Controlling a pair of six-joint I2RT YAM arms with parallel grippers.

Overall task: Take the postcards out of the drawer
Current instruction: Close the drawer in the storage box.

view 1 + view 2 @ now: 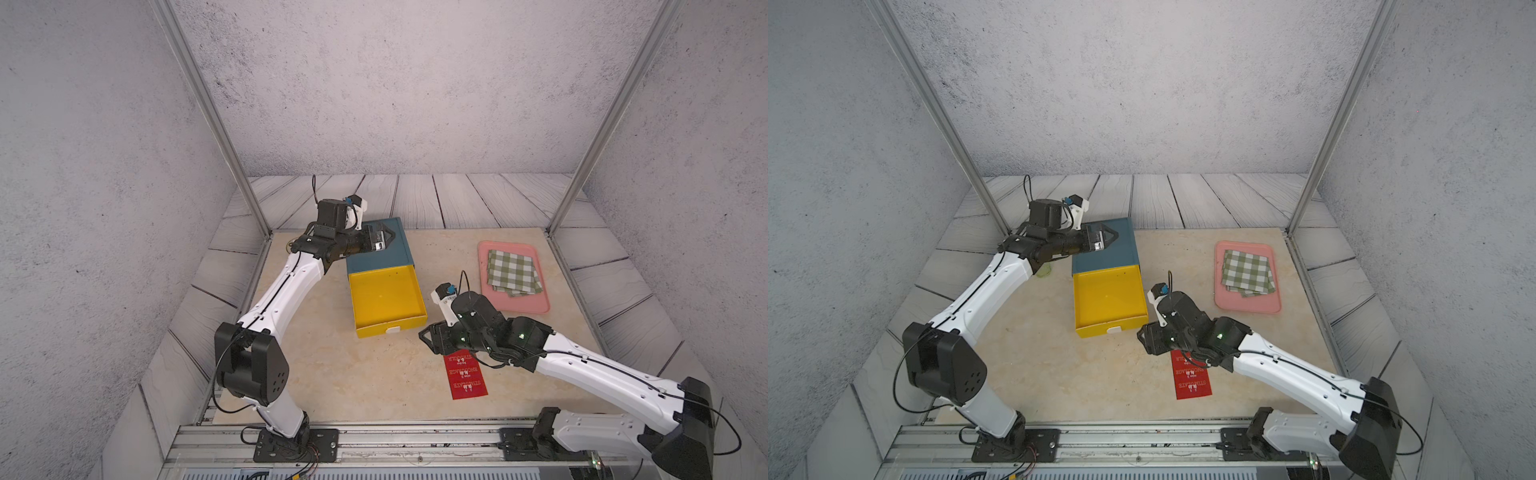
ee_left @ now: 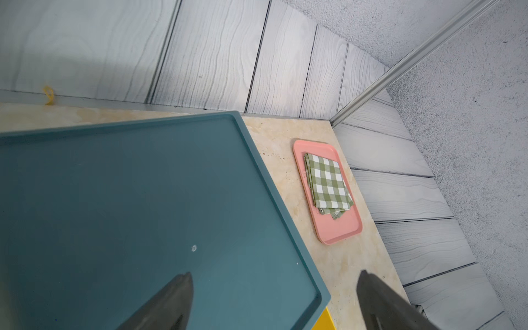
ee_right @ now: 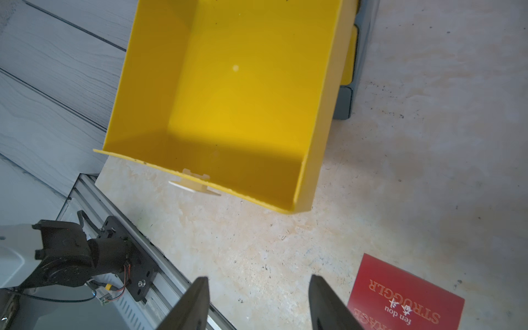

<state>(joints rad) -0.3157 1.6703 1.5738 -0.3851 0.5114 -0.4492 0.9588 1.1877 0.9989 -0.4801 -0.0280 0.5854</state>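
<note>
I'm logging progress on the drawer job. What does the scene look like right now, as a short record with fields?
drawer: yellow, pulled out of the teal cabinet, no cards visible inside
postcards: red, overlapping, flat on the table, outside the drawer, partly under the right arm
left hand: open, over the cabinet top, holding nothing
right hand: open, above the table beside the postcards, holding nothing
tray: pink, holds a folded green checked cloth
</note>
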